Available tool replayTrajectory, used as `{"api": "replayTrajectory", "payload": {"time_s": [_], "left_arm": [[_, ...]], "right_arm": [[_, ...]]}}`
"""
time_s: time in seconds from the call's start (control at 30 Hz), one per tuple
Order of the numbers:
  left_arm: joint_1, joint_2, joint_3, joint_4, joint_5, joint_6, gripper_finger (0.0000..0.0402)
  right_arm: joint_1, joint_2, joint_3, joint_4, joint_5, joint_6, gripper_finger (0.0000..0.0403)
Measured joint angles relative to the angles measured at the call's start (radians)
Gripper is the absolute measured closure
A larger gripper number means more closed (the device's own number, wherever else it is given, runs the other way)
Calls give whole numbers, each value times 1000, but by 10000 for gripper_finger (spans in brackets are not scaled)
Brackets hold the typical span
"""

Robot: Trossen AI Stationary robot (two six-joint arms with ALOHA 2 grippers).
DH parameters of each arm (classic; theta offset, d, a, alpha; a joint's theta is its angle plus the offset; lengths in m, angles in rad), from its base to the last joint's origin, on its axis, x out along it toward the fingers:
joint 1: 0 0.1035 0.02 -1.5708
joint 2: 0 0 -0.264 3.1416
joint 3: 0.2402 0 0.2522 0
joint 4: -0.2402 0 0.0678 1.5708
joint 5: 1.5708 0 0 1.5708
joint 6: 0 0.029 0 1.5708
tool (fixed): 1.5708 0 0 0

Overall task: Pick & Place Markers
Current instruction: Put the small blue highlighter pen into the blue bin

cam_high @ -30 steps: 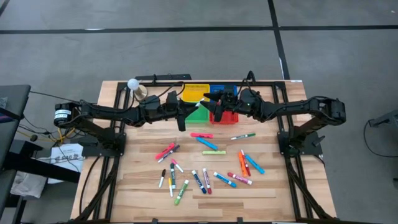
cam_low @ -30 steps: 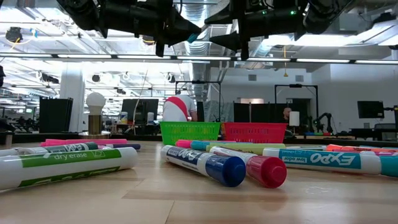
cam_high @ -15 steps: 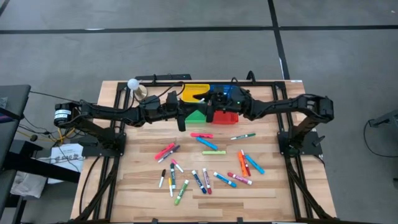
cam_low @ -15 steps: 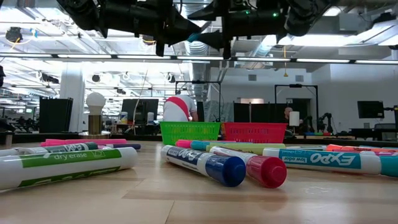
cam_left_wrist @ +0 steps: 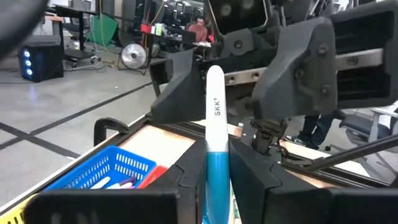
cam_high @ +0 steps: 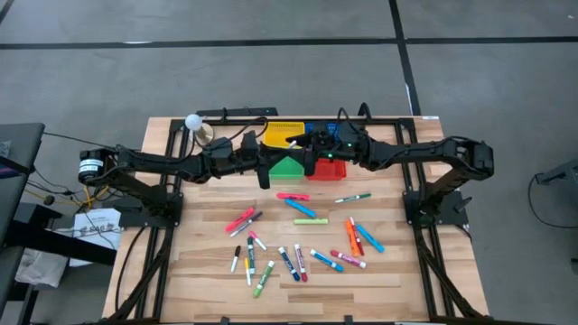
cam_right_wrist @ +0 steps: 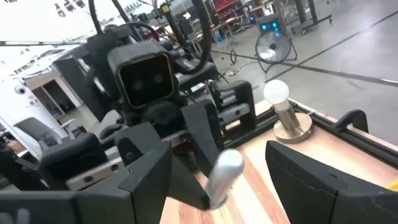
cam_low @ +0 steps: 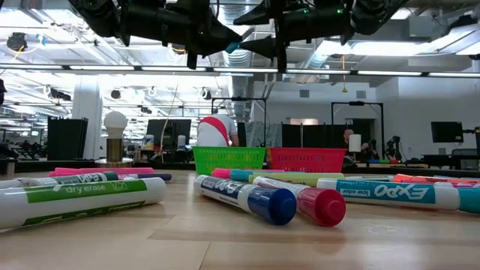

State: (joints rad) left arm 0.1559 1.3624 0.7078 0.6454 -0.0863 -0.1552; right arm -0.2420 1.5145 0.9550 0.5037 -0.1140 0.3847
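High over the baskets at the table's far side, my left gripper (cam_high: pixel 278 153) (cam_left_wrist: pixel 216 171) is shut on a marker (cam_left_wrist: pixel 212 118) with a blue body and a white end. That white end points at my right gripper (cam_high: pixel 307 147) (cam_right_wrist: pixel 224 177). The right gripper faces it and is open, with a finger on either side of the marker's white end (cam_right_wrist: pixel 222 169), apart from it. In the low view both grippers meet near the top edge, the marker's tip (cam_low: pixel 234 46) between them. Several more markers (cam_high: pixel 298 236) lie scattered on the wooden table. My left gripper pinches the marker's blue part (cam_left_wrist: pixel 216 163) between its two fingers (cam_left_wrist: pixel 186 180). The fingers lie level, pointing toward the table's right, along the marker. The white end sticks out beyond the fingertips, and the marker is held clear above the baskets.
Below the grippers stand a yellow basket (cam_high: pixel 282 133), a blue basket (cam_high: pixel 318 129), a green basket (cam_high: pixel 289 168) and a red basket (cam_high: pixel 330 169). A white ball on a stand (cam_high: pixel 193 122) is at the far left. Black frame rails (cam_high: pixel 163 194) run along the table's sides.
My right gripper has moved toward the table's left, closer to the left gripper. Its open fingers now flank the marker's white end. The left gripper and the marker have kept still.
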Motion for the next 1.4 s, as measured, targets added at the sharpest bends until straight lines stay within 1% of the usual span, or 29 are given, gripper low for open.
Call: {"api": "replayTrajectory", "payload": {"time_s": [0.2,0.3,0.43,0.73,0.83,1.07,1.17,1.27,1.4], "left_arm": [[1,0,0,6,0,-7,341],[1,0,0,6,1,-7,341],[1,0,0,6,1,-7,341],[1,0,0,6,0,-7,341],[1,0,0,6,1,-6,339],[1,0,0,7,0,-6,310],[1,0,0,7,-1,24,292],[1,0,0,7,-44,64,269],[12,0,0,6,-121,127,237]], "right_arm": [[0,1,0,-3,6,0,157],[0,1,0,-3,8,0,176],[0,1,0,-3,8,-1,221],[0,1,0,-2,5,-24,343],[0,1,0,0,0,-26,373],[-1,1,-1,-3,9,-27,377],[-2,1,-1,-3,11,-27,373],[-9,1,-1,-5,13,-27,370],[-29,2,-1,-18,12,-29,376]]}}
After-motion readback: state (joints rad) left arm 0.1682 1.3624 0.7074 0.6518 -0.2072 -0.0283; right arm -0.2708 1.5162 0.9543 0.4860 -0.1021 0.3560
